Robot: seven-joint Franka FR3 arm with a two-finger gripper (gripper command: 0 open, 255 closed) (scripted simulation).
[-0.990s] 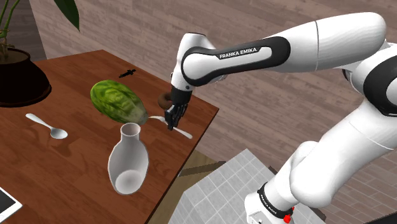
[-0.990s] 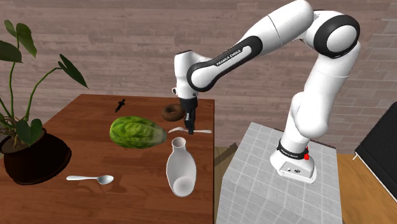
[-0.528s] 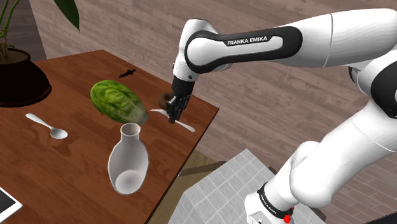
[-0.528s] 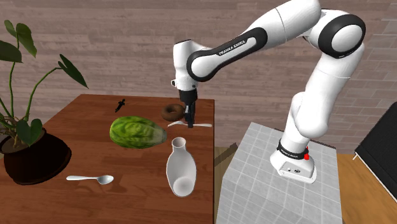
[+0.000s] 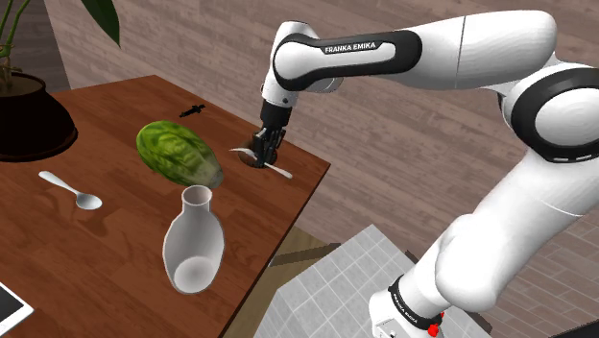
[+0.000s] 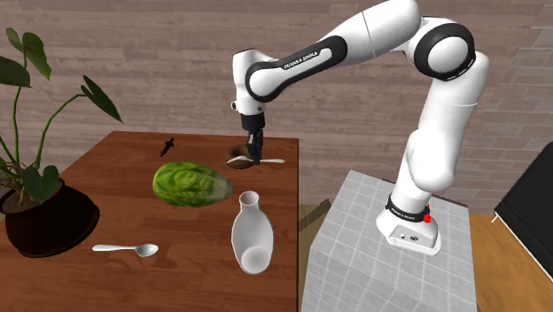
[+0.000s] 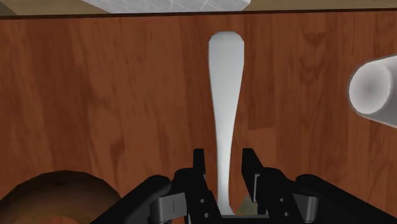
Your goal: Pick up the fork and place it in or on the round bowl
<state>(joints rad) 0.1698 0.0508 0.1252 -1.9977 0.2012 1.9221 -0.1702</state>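
Observation:
My black gripper (image 5: 261,151) is shut on a white fork (image 5: 279,171), clasping it near the middle and holding it level above the wooden table (image 5: 115,259). In the wrist view the handle (image 7: 224,95) runs straight out from between the two fingers (image 7: 198,170). The small round brown bowl (image 5: 251,159) lies just under and beside the gripper, near the table's right edge in the shoulder view. From the second exterior view the gripper (image 6: 254,154) hangs over the bowl (image 6: 237,160), with the fork (image 6: 271,161) sticking out to the right. The bowl's rim (image 7: 57,194) sits beside the fingers.
A green melon-like lump (image 5: 178,154) lies close to the bowl. A white vase (image 5: 194,245) stands nearer the front, with a white spoon (image 5: 72,190), a black plant pot (image 5: 29,120) and a small black item (image 5: 192,111) further off. The stand (image 5: 336,288) sits beyond the table edge.
The gripper has carried the fork up off the table and toward the bowl, up and left in the shoulder view. The arm's upper links have swung higher.

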